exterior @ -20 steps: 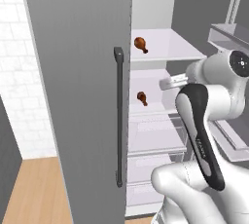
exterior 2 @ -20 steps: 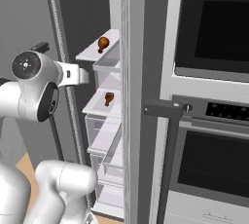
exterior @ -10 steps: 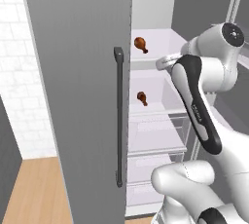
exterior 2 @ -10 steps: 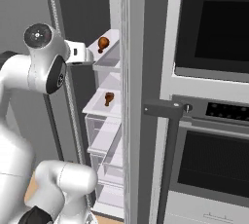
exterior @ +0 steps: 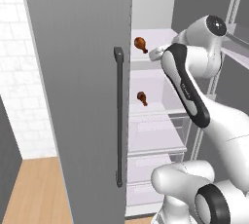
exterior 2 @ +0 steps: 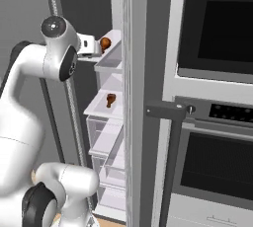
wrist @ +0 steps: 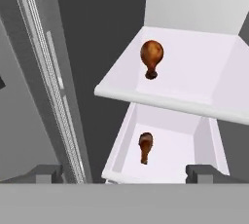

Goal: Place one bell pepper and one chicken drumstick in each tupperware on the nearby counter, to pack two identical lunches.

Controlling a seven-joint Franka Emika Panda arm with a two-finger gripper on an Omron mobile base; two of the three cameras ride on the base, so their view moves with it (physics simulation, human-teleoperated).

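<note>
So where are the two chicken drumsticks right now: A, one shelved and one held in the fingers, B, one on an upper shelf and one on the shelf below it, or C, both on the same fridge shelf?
B: the upper drumstick and the lower drumstick lie on separate shelves.

One drumstick [wrist: 151,57] lies on the fridge's upper shelf [wrist: 194,79]; a second drumstick [wrist: 145,146] lies on the shelf below [wrist: 170,155]. An oven [exterior 2: 217,122] stands right of the fridge.
</note>
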